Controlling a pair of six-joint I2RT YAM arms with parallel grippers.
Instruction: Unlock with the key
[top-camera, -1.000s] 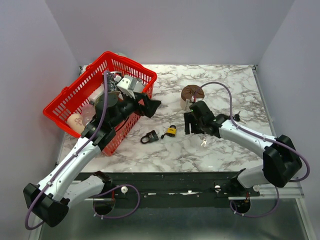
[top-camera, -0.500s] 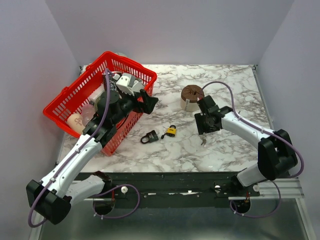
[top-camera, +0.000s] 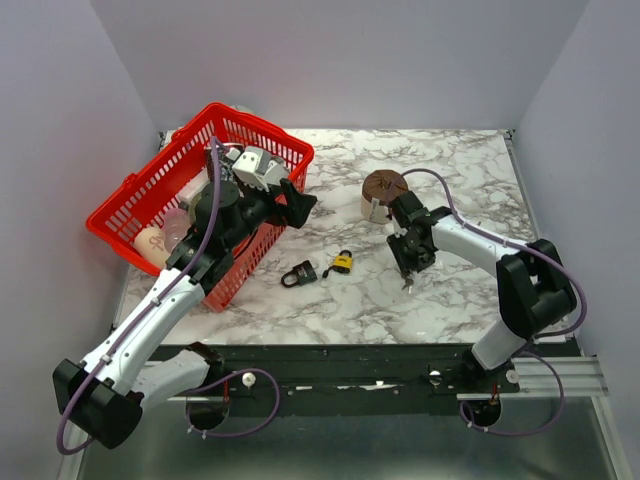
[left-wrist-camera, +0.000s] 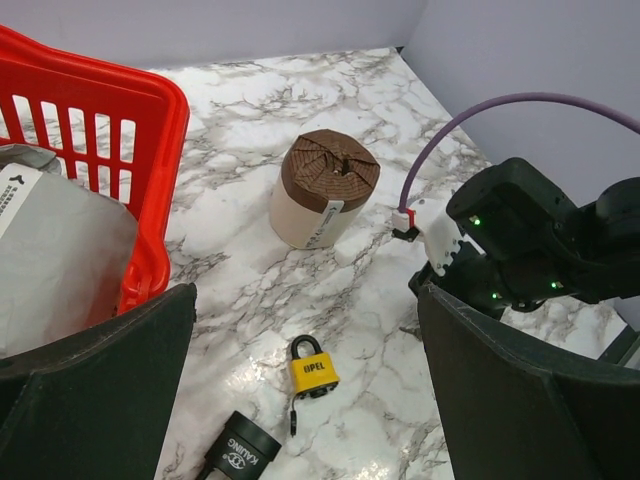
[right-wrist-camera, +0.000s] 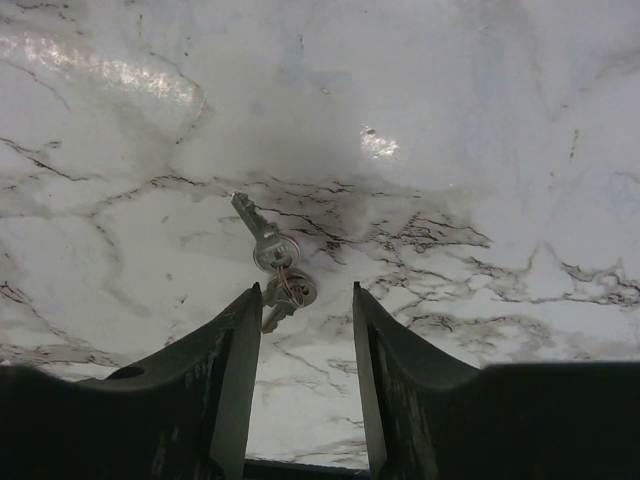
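Observation:
Two small silvery keys on a ring (right-wrist-camera: 275, 262) lie on the marble table, also seen in the top view (top-camera: 406, 285). My right gripper (right-wrist-camera: 305, 295) is open and points down at them; the keys lie just ahead of its left fingertip (right-wrist-camera: 248, 300), not held. It also shows in the top view (top-camera: 408, 270). A yellow padlock (left-wrist-camera: 313, 372) lies flat left of it (top-camera: 343, 262), with a thin dark piece (left-wrist-camera: 293, 418) at its bottom. A black padlock (top-camera: 300, 273) lies beside it. My left gripper (top-camera: 300, 205) is open and empty, above the table by the basket.
A red basket (top-camera: 262, 127) with bags and packets stands at the left, under my left arm; its rim shows in the left wrist view (left-wrist-camera: 150, 100). A brown-topped roll (top-camera: 384, 192) stands upright just behind my right gripper.
My right gripper has swung right and turned downward, ending over the keys. My left gripper pulled back slightly toward the basket, then held still.

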